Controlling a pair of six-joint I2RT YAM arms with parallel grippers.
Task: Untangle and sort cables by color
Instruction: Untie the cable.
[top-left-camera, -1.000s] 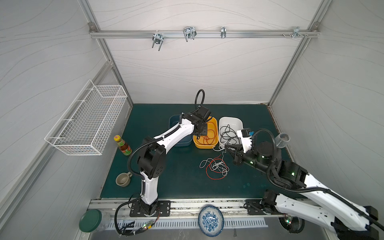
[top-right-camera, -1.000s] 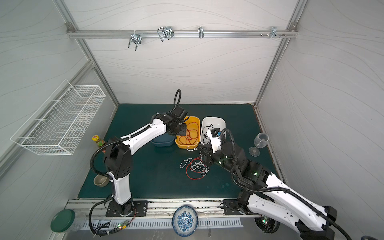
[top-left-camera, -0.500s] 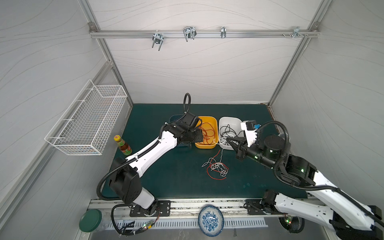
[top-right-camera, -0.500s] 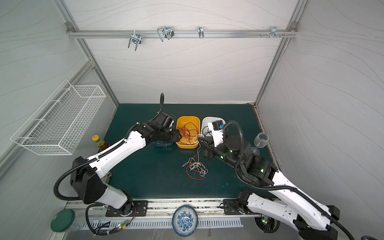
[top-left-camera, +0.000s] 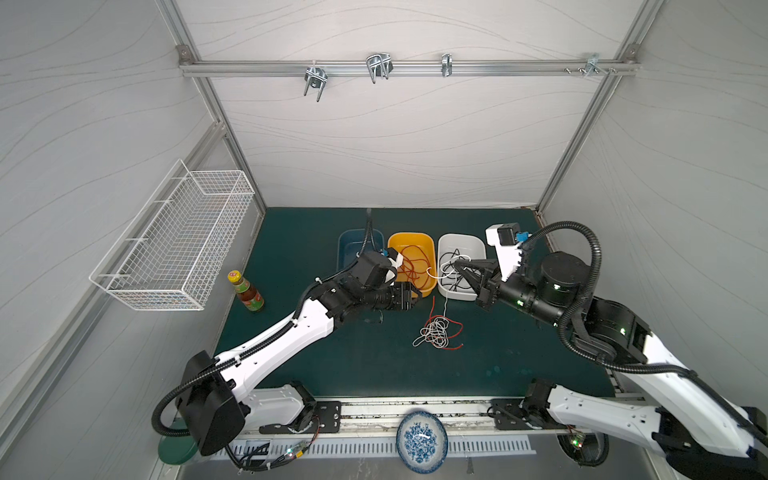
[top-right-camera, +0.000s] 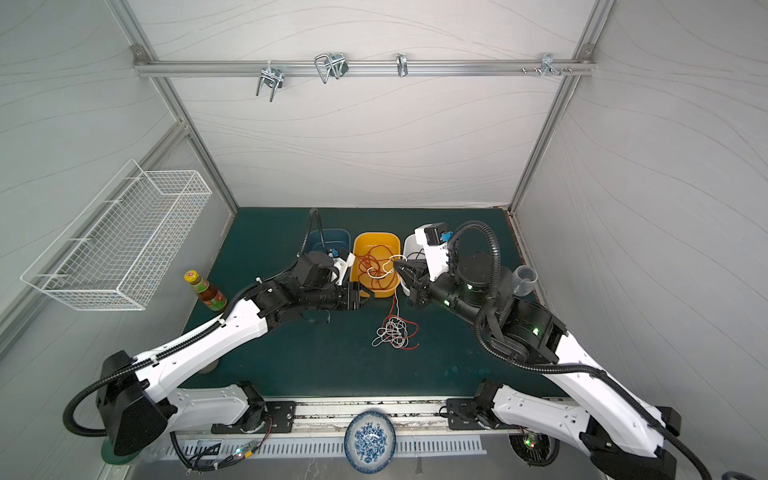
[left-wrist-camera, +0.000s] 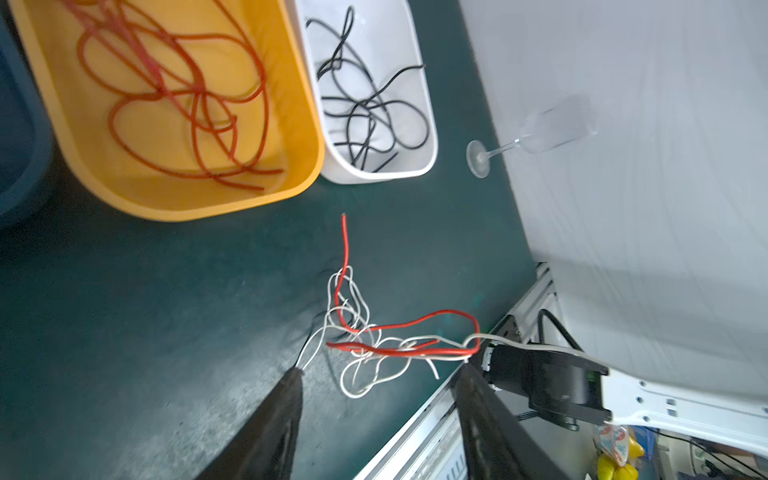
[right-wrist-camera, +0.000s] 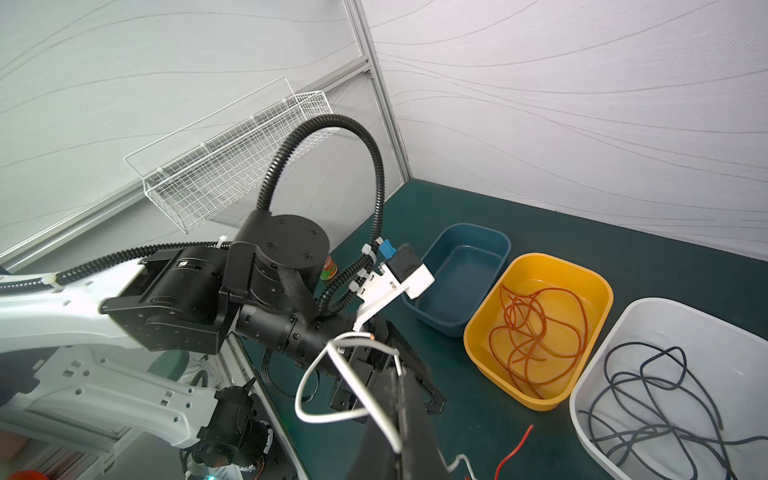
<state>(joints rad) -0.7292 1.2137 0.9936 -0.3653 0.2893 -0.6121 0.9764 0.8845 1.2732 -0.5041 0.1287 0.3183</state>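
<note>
L jaws backed off yellow bin (top-left-camera: 411, 235) rim; open mat (top-left-camera: 374, 365) round tangle (top-left-camera: 434, 332).

Mat (top-left-camera: 332, 365) bare before cable tangle (top-left-camera: 436, 332), white cable (right-wrist-camera: 352, 336) rising off it; bins (top-left-camera: 409, 239) wall the back, bottle (top-left-camera: 246, 291) left.

Red cables (left-wrist-camera: 199, 93), yellow bin (left-wrist-camera: 291, 124); black cables (left-wrist-camera: 370, 112), white bin (left-wrist-camera: 403, 37); white cable (right-wrist-camera: 351, 336).

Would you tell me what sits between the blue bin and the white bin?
The yellow bin, holding red cables, seen in both top views.
</note>
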